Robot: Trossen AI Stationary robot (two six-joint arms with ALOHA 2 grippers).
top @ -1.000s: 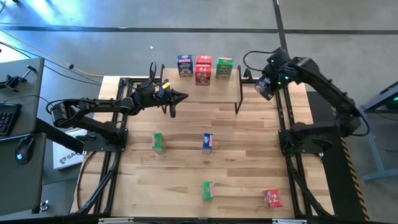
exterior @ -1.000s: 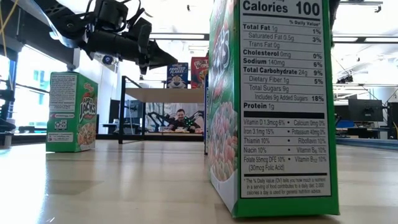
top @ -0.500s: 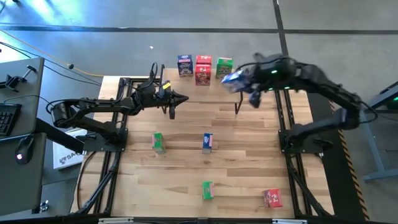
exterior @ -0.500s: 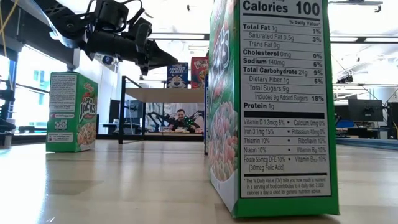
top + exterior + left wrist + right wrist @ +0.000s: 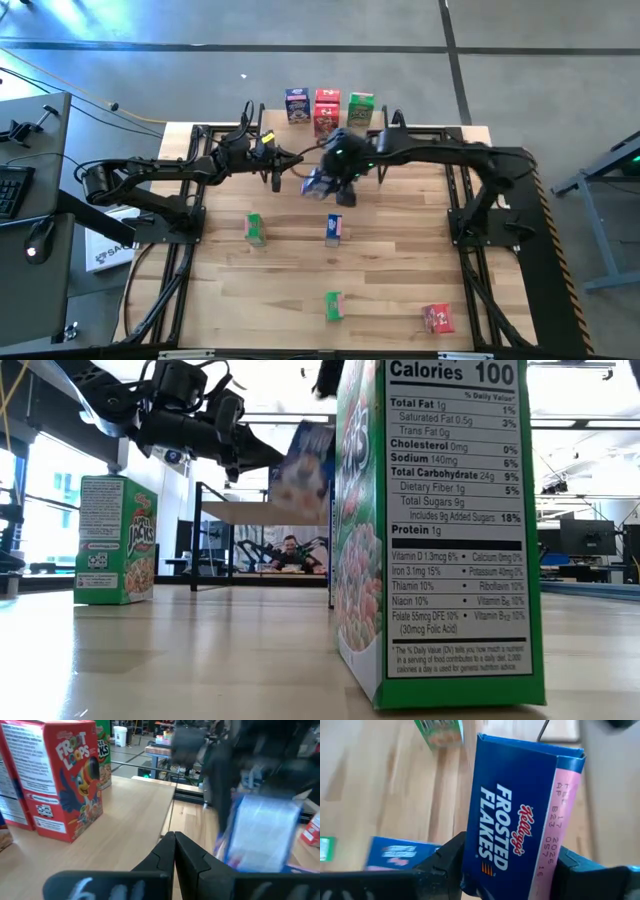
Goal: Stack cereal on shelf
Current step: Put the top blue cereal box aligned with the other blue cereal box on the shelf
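Above the wooden table (image 5: pixel 400 290), right claw (image 5: pixel 507 870) clamped on blue cereal box (image 5: pixel 520 810); left claw (image 5: pixel 174 851) shut, empty.

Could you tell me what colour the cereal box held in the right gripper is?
Blue box, with a pink end panel; clearest in the right wrist view.

The wooden tabletop (image 5: pixel 300 270) sits on a grey floor (image 5: pixel 300 25) crossed by dark lines. To 1 side stands a dark desk (image 5: pixel 30 130) with a keyboard (image 5: pixel 10 190) at its edge, and a white printed sheet (image 5: pixel 108 247) lies on the floor near it. In the low view, a person (image 5: pixel 290 552) sits at a far table in the room behind, under bright ceiling lights (image 5: pixel 290 420), with a dark monitor (image 5: pixel 588 536) off to the side.
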